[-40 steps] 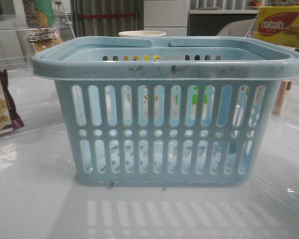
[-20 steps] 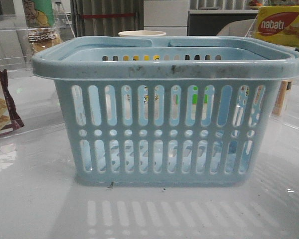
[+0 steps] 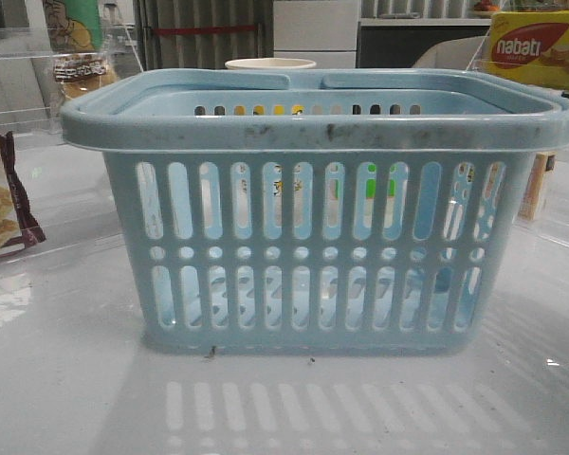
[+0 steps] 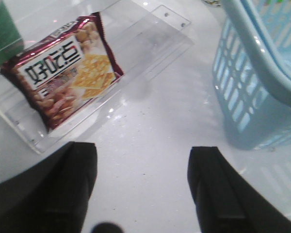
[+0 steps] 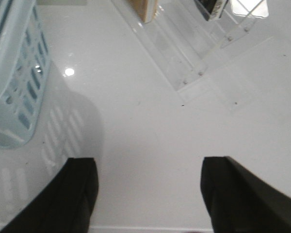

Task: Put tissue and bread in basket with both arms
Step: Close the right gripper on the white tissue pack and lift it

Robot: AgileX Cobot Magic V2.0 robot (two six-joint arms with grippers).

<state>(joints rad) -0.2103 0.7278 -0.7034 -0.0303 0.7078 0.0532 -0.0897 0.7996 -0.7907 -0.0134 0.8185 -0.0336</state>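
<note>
Basket [image 3: 322,133]: light-blue plastic, rim scuffed and dark-smudged. Table [image 3: 66,379]: white, glossy, reflections were noted. Cracker bag [image 4: 68,73], upper left: shiny foil-like wrapper. Stand [image 5: 184,53], upper centre: clear, smooth plastic. Gripper fingers [image 4: 63,189]: matt black.

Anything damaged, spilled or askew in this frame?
Nothing spilled or tipped. The basket stands upright; its rim carries dark scuff marks. The cracker bag leans propped up on a clear stand.

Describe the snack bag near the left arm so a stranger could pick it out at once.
Start from the big light-blue basket in the middle of the table; look to its left, where a clear acrylic stand sits. On it leans the cracker bag, maroon-edged, showing square golden crackers and bold black characters on a white band, unlike the yellow nabati box far right.
</note>
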